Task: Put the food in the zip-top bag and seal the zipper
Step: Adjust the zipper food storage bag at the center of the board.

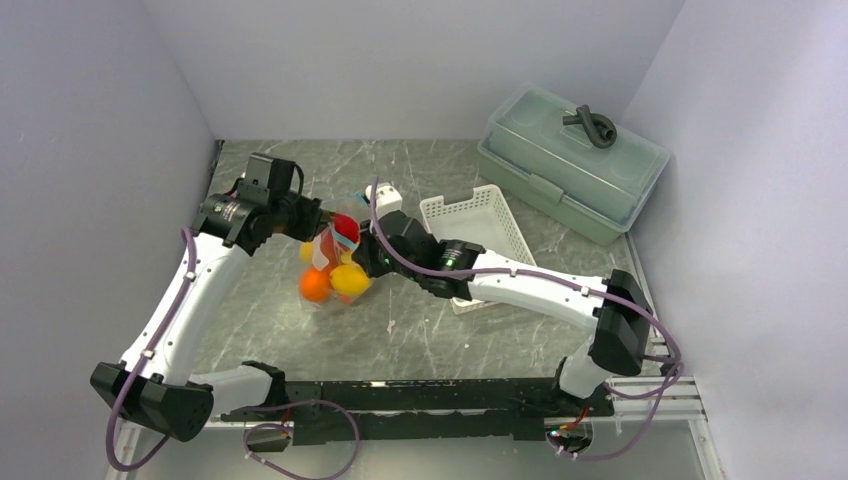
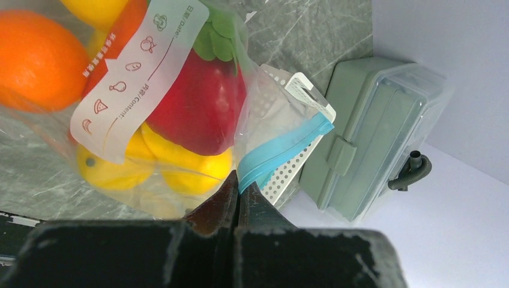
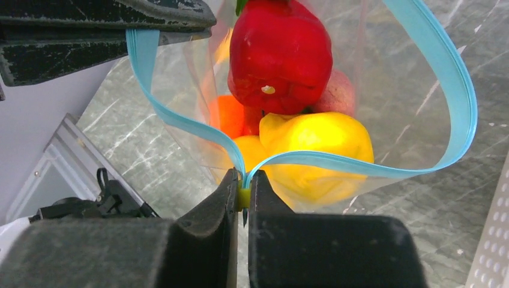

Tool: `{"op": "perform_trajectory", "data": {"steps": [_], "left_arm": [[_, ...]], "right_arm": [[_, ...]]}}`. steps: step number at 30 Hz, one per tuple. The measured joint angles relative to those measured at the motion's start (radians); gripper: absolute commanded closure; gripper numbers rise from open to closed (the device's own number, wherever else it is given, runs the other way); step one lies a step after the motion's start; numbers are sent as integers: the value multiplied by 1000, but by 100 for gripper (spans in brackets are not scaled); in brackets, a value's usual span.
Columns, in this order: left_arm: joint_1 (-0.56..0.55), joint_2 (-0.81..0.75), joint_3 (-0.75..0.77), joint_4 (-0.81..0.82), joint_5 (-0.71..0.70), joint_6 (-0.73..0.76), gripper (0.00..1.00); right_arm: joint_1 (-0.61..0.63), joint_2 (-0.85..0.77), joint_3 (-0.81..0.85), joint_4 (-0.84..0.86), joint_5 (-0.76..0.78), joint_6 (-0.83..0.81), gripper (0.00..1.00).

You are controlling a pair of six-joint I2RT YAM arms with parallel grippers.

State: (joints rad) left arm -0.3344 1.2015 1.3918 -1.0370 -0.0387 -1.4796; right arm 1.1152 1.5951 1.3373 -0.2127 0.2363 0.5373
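Item: clear zip-top bag [image 3: 396,108], loaded, held between two arms over the middle of the grey marbled counter [image 1: 420,330]; whether its bottom rests on the counter cannot be told. Contents, all inside the bag: one red pepper [image 3: 279,54] uppermost near the mouth; yellow lemons [image 3: 318,141] beneath it; one orange [image 2: 36,57] to the side; one pinkish peach [image 3: 341,93] partly hidden behind the pepper. A white printed label [image 2: 132,78] lies across the bag's face. Closure: teal zipper [image 3: 142,54] along the mouth, unsealed, its two strips bowing apart in a wide loop in the right wrist view and meeting only at the ends. Left tool [image 2: 238,180]: fingers pressed together, pinching one end of the zipper. Right tool [image 3: 243,180]: fingers pressed together, pinching one strip of the mouth partway along. Surroundings: white perforated basket [image 1: 480,215] just beyond the right arm, on the counter; grey-green lidded box [image 1: 570,160] in the far right corner, closed, well apart from the bag.
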Motion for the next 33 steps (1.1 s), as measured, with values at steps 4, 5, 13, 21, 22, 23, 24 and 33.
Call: {"op": "perform_trajectory", "data": {"steps": [4,5,13,21,22,23,24,33], "left_arm": [[2,0,0,-1,-1,1,100],[3,0,0,-2,-1,3,100],[9,0,0,-1,0,56,96],[14,0,0,10,14,172,55],[16,0,0,13,16,189,52],[17,0,0,17,17,208,49],[17,0,0,22,17,225,45],[24,-26,4,52,42,449,24]], "right_arm": [[0,0,7,-11,17,-18,100],[0,0,8,-14,18,-24,100],[0,-47,8,-56,-7,-138,100],[0,-96,10,-131,-56,-271,100],[0,-100,11,-141,-62,-285,100],[0,-106,11,-156,-66,-308,100],[0,-109,14,-167,-69,-323,100],[0,-120,93,-298,-142,-480,100]]}}
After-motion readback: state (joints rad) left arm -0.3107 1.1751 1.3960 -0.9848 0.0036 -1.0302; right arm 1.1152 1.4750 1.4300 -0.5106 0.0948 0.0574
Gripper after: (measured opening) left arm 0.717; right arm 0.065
